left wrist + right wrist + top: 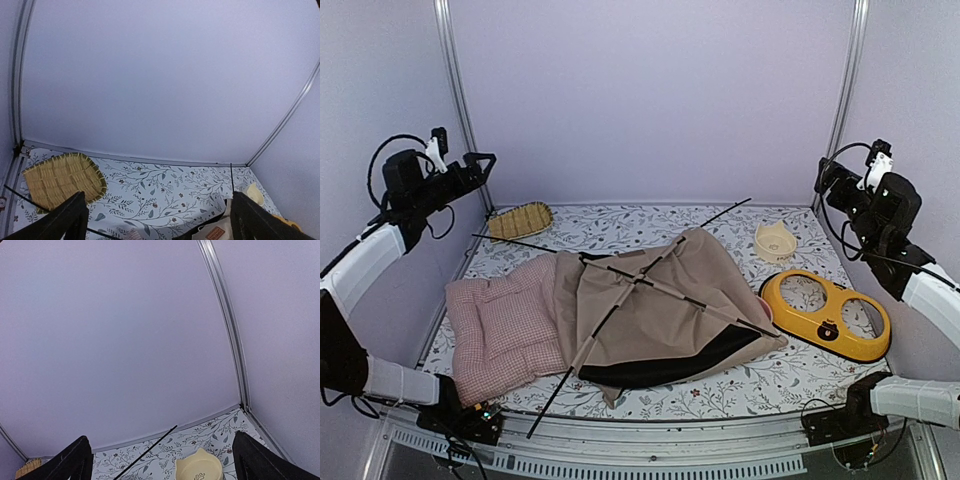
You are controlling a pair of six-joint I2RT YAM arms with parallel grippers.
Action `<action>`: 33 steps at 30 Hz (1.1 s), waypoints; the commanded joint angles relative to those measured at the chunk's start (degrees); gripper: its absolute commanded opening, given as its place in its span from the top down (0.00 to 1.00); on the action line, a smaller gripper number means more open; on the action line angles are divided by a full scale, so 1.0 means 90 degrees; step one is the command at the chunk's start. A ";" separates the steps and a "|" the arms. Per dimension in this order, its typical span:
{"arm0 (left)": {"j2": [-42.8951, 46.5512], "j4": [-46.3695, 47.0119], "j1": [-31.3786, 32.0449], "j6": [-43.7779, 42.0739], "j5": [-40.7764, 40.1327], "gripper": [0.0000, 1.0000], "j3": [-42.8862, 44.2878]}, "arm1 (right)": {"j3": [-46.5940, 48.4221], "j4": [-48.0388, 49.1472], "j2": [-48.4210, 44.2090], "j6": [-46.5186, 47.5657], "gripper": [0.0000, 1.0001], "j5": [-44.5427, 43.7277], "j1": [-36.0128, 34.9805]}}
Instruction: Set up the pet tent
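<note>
The pet tent (660, 310) lies flat and collapsed mid-table, beige fabric with thin black poles (620, 275) crossing over it and a black panel (670, 368) at its near edge. Its brown label patch shows in the left wrist view (216, 233). It partly overlaps a pink checked cushion (505, 320). My left gripper (480, 162) is raised high at the far left, open and empty, fingers wide apart in the left wrist view (160, 222). My right gripper (823, 172) is raised high at the far right, open and empty (162, 462). A pole tip (150, 450) shows below it.
A woven straw tray (520, 220) lies at the back left, also in the left wrist view (60, 180). A cream cat-ear bowl (775, 240) sits back right, below my right gripper (198, 469). A yellow double-bowl feeder (825, 312) lies right of the tent. Lilac walls enclose the table.
</note>
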State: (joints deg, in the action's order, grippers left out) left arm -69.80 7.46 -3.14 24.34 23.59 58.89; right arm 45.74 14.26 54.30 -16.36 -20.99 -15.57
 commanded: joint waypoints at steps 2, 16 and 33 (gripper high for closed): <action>-0.0028 0.0643 -0.0643 0.0653 0.0681 0.01 -0.0562 | -0.0061 -0.0097 0.0077 -0.0066 0.01 0.0243 0.0006; -0.0545 -0.0907 0.1660 -0.1692 -0.1481 0.01 0.0276 | 0.0499 -0.1182 0.1093 -0.0926 0.01 0.1618 -0.0877; -0.1198 -0.2315 0.3555 -0.2157 -0.1939 0.05 0.0594 | 0.0564 -0.3579 0.1787 -0.1837 0.01 0.1091 -0.3637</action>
State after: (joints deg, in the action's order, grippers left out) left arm -79.85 -9.04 26.24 6.02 9.02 62.52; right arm 50.11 -9.61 70.08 -29.17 -9.78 -44.75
